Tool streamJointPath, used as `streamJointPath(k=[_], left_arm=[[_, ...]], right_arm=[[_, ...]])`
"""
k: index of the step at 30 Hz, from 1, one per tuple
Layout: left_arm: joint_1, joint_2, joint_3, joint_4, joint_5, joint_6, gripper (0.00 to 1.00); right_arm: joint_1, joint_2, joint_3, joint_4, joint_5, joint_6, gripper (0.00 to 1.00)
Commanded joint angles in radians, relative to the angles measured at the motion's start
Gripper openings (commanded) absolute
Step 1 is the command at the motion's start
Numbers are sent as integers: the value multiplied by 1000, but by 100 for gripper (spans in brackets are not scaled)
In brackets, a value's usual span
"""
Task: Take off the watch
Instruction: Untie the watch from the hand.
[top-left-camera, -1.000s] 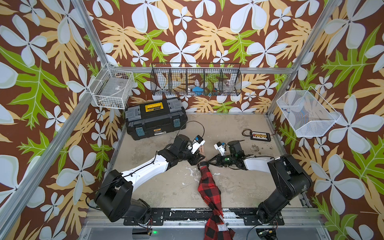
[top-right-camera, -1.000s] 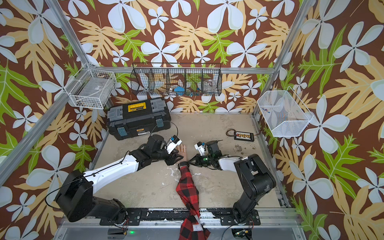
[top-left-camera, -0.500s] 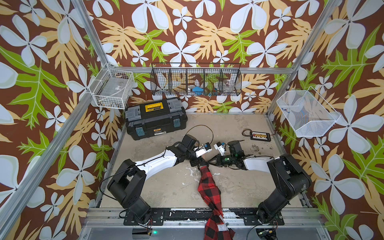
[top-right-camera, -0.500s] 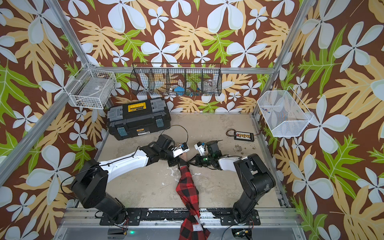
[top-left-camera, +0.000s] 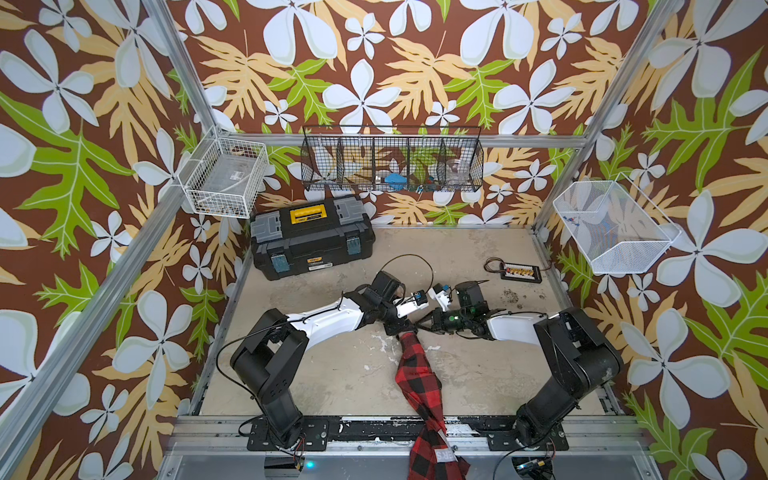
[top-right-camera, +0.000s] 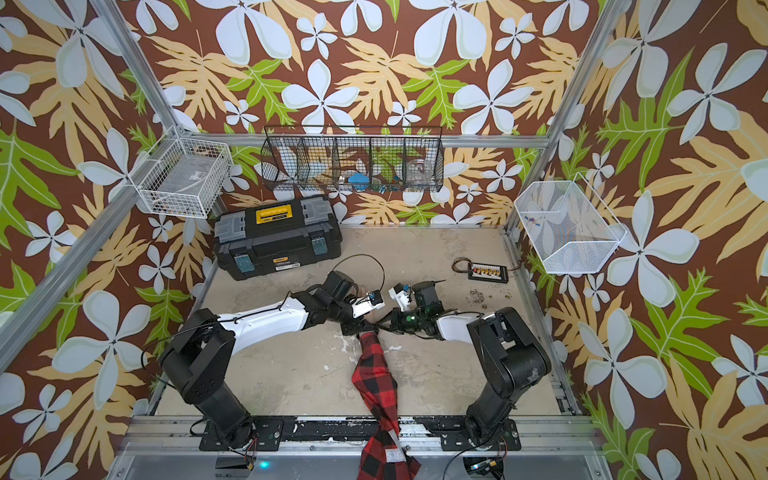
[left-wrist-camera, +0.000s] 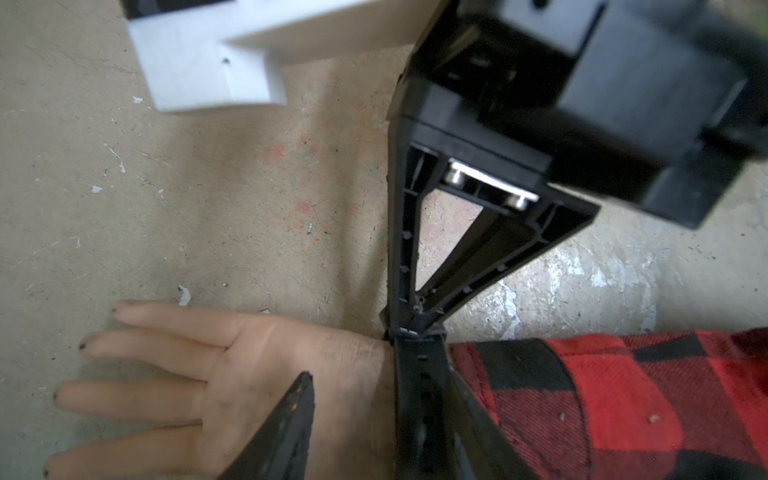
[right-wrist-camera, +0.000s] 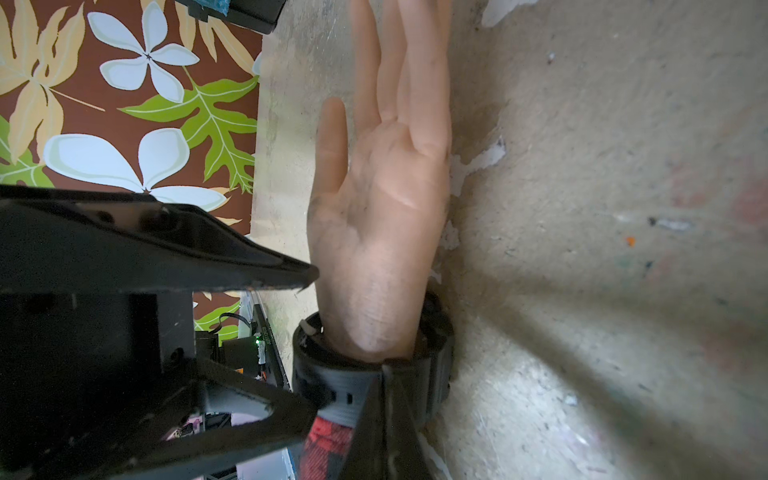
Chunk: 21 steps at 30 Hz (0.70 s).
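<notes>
Both top views: left gripper (top-left-camera: 400, 328) and right gripper (top-left-camera: 419, 328) meet at the cuff of a red-black plaid sleeve (top-left-camera: 415, 374) lying on the tabletop (top-left-camera: 340, 374).
Left wrist view: black watch (left-wrist-camera: 419, 382) strapped round the wrist of a mannequin hand (left-wrist-camera: 249, 374); left gripper half-open, astride that wrist.
Right wrist view: right gripper closed, tips touching the watch strap.

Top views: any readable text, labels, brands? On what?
"ERS", partial, on the white tag of the plaid sleeve.
On the toolbox, the yellow lid label: too blurred to read.
On the toolbox, the front sticker: too small to read.
Wrist views: nothing legible.
</notes>
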Motion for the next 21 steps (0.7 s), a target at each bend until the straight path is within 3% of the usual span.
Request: streamJointPath(k=[1,9,21], left_arm=[[-1,-6,-1,-23,41,25,55],[-1,8,12,-57,45,53,54],[-1,28,27,-77,36,55,33]], right_arm=[[4,7,-3,-4,5,5,6],[5,5,-1,-4,3,5,6],[4,2,-4,-4,7,5,6]])
